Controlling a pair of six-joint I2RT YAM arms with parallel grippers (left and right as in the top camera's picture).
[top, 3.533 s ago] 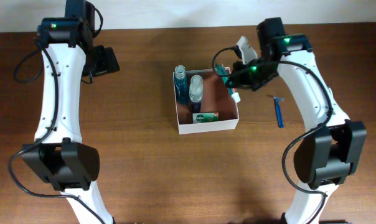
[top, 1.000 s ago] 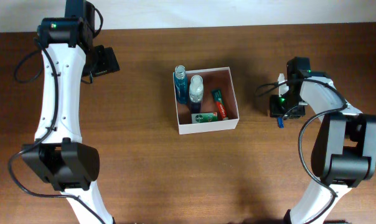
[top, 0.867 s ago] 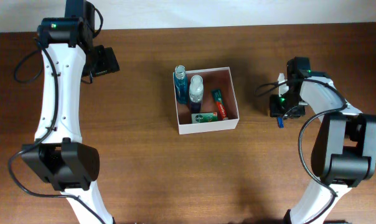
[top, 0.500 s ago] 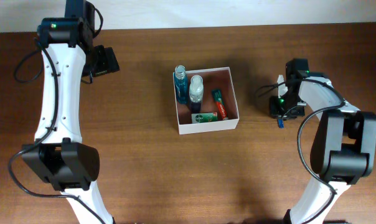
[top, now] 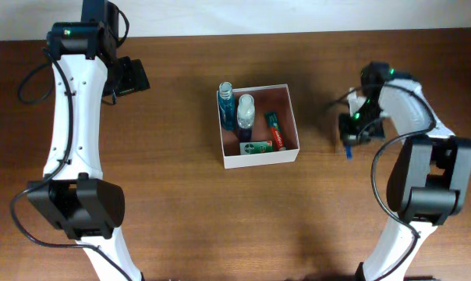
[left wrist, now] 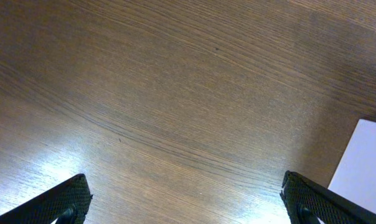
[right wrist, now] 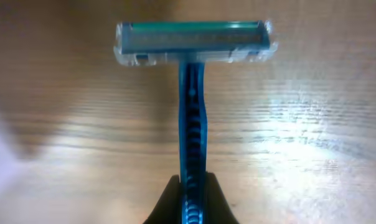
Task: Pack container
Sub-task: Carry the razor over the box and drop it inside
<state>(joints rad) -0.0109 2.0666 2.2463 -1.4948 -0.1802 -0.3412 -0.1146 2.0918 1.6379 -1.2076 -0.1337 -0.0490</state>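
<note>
The container (top: 292, 126), a square white box with a reddish-brown inside, sits mid-table and holds two blue bottles (top: 245, 112), a red tube (top: 276, 130) and a green packet (top: 256, 147). My right gripper (top: 352, 134) is to its right, shut on the handle of a blue razor (right wrist: 192, 112). In the right wrist view the razor's head points away from me over the wood, and its handle runs between my fingertips (right wrist: 167, 199). My left gripper (top: 130, 76) is open and empty at the far left, over bare wood (left wrist: 175, 112).
The container's white corner (left wrist: 362, 162) shows at the right edge of the left wrist view. The table's far edge meets a white wall at the top of the overhead view.
My right arm left the container, where the red tube now lies, and went right to the razor. In the last half second it closed on the razor and began to move quickly.
</note>
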